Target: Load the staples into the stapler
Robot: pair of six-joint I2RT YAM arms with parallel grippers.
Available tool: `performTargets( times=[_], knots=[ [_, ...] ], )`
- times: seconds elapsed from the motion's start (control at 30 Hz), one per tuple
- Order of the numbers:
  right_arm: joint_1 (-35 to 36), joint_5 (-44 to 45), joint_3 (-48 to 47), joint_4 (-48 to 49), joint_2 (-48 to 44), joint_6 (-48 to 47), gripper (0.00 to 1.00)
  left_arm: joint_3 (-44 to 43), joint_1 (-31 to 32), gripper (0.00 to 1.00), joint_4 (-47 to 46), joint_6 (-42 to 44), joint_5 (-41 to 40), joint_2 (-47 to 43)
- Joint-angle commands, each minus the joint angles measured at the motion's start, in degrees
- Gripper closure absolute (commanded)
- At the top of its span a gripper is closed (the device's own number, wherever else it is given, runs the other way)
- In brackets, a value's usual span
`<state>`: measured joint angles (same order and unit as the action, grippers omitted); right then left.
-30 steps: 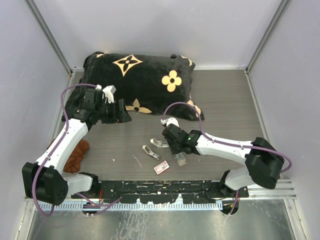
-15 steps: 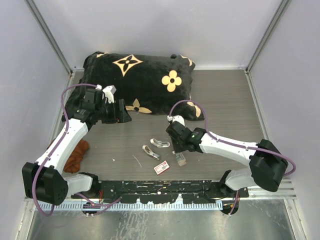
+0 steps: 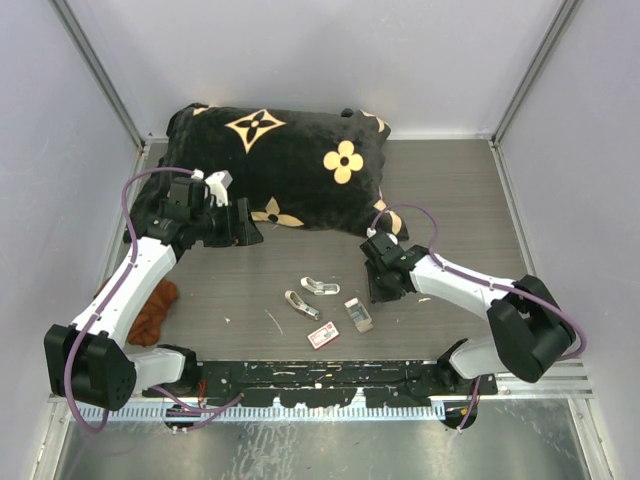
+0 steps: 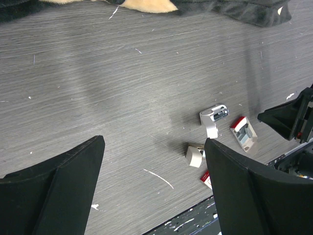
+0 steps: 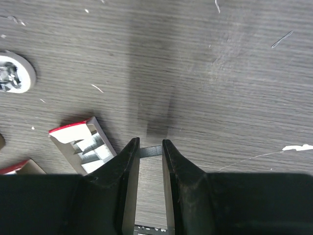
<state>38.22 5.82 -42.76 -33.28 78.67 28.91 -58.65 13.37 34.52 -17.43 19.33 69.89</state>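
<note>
Staples tray (image 3: pixel 358 315) lies on grey woodgrain counter (image 3: pixel 460 200), 6 o'clock zone near the front edge, long axis 11–5. Red-white box (image 3: pixel 322 335) at its 8. White walls (image 3: pixel 300 60) around. Right pincer (image 5: pixel 150 143) pinching thin grey strip (image 5: pixel 150 151); left pincer (image 4: pixel 154 142) spread.

The thin grey strip (image 5: pixel 150 151) pinched in the right claw (image 5: pixel 149 143) is too small to name surely. A white stapler piece (image 5: pixel 13 73) is cut off by the right wrist view's left edge, and a red-edged box (image 5: pixel 19 169) lies half hidden behind that claw's body. The left arm (image 3: pixel 140 275) covers part of a brown thing (image 3: pixel 158 308)
</note>
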Motion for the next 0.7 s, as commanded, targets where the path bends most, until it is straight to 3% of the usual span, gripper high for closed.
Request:
performTargets(
  times=[0.0, 0.33, 0.67],
  knots=[
    [-1.14, -3.24, 0.05, -0.39, 2.23, -1.19, 0.78, -1.07, -0.32, 0.14, -1.30, -0.06, 1.18, -1.22],
    [-1.24, -0.78, 0.50, 2.62, 5.56, -0.41, 0.75, -1.06, -0.32, 0.14, -1.28, -0.15, 1.29, -1.42],
    [-1.31, 1.70, -1.45, 2.52, 2.86, -1.16, 0.50, -0.95, -0.33, 0.14, -1.39, -0.17, 1.46, -1.33]
  ],
)
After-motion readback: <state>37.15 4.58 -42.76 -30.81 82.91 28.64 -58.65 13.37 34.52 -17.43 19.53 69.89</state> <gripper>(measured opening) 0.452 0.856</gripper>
